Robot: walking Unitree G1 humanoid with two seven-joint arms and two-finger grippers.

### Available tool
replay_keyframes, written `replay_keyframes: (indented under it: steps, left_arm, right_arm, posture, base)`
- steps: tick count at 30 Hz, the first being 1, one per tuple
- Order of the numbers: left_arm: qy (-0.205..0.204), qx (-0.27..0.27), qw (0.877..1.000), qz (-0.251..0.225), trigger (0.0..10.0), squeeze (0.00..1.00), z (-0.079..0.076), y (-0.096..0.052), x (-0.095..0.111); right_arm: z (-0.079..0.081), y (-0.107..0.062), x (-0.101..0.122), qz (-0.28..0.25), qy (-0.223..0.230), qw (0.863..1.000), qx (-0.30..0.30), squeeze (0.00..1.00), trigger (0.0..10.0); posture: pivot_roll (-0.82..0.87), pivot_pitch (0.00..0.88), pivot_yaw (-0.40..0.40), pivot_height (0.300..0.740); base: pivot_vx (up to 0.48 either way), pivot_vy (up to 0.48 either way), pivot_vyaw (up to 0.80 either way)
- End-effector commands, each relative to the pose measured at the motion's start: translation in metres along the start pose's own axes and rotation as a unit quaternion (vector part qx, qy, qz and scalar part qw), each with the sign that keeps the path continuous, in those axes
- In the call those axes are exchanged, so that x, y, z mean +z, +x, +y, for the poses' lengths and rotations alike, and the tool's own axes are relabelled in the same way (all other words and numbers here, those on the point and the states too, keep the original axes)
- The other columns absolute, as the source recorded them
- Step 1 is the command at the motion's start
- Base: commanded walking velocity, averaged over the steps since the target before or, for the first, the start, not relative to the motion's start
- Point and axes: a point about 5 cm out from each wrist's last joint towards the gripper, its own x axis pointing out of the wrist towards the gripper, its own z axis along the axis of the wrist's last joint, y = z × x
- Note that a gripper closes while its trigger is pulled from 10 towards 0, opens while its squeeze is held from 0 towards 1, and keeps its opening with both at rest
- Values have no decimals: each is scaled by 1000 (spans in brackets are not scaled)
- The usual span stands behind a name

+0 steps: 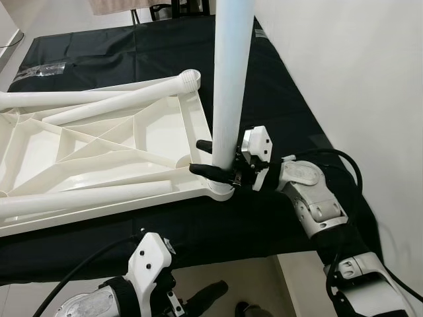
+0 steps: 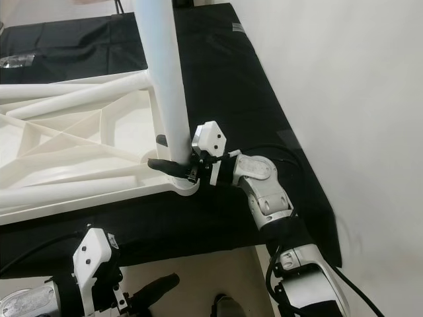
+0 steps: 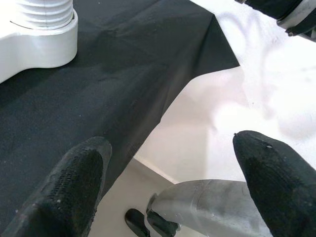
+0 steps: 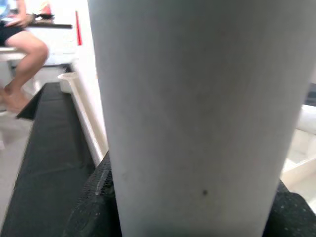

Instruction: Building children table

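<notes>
The white table top (image 1: pixel 99 142) lies upside down on a black cloth (image 1: pixel 264 86). One white leg (image 1: pixel 228 86) stands upright in the near right corner socket (image 1: pixel 221 191). My right gripper (image 1: pixel 211 158) is shut on this leg just above the socket, one black finger on each side; up close the leg (image 4: pixel 197 113) sits between the fingers (image 4: pixel 94 207). Three more legs (image 1: pixel 86 198) lie across the frame. My left gripper (image 1: pixel 228 300) hangs open just off the cloth's near edge, holding nothing, and looks toward the socket (image 3: pixel 44 29).
A white wall (image 1: pixel 357 66) runs close along the right side of the cloth. A clear plastic bag (image 1: pixel 39 71) lies at the far left. A seated person (image 4: pixel 19 49) is in the background. Pale floor (image 1: pixel 264 284) lies below the near edge.
</notes>
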Motion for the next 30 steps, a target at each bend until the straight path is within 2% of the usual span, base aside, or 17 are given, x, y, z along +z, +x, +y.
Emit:
replay_keyframes:
  steps: [1, 3, 9, 11, 14, 17, 20, 27, 29, 30]
  left_arm:
    - [-3, 2, 1000, 14, 10000, 0, -1, -3, -2]
    - [-4, 2, 1000, 14, 10000, 0, -1, -3, -2]
    - [-5, 1, 1000, 14, 10000, 0, -2, -4, -2]
    - [-5, 1, 1000, 14, 10000, 0, -2, -4, -1]
    - [-5, 1, 1000, 14, 10000, 0, -3, -4, -1]
    - [-6, 2, 1000, 15, 10000, 0, -5, -6, 0]
    - [-7, 2, 1000, 15, 10000, 0, -6, -7, 0]
    - [-9, 4, 1000, 21, 10000, 0, -8, -11, 0]
    - [-12, 6, 1000, 28, 10000, 0, -11, -16, -1]
    - [-12, 6, 1000, 28, 10000, 0, -11, -16, -1]
  right_arm:
    - [24, 2, -32, 67, 54, 992, 89, 0, 10000]
    - [25, 0, -35, 75, 67, 988, 115, 0, 10000]
    - [17, 1, -34, 54, 114, 985, 120, 0, 10000]
    - [8, 6, -29, 18, 158, 981, 114, 0, 10000]
    - [6, 7, -27, 8, 166, 980, 110, 0, 10000]
    - [1, 10, -24, -33, 204, 972, 110, 0, 10000]
    - [1, 11, -23, -47, 214, 969, 113, 0, 10000]
    - [4, 13, -19, -62, 202, 968, 135, 0, 10000]
    - [9, 20, -23, -39, 136, 982, 127, 0, 10000]
    - [9, 20, -23, -39, 136, 982, 127, 0, 10000]
  posture:
    - [3, 301, 7, 740]
    - [1, 304, 7, 740]
    - [5, 306, 7, 740]
    - [10, 308, 4, 740]
    - [10, 308, 4, 740]
    - [22, 312, 2, 740]
    - [26, 313, 1, 740]
    - [44, 318, 2, 740]
    - [58, 318, 10, 740]
    - [58, 318, 10, 740]
  base:
    - [0, 0, 0]
    - [0, 0, 0]
    - [0, 0, 0]
    - [0, 0, 0]
    - [0, 0, 0]
    - [0, 0, 0]
    - [0, 0, 0]
    - [0, 0, 0]
    - [0, 0, 0]
    - [0, 0, 0]
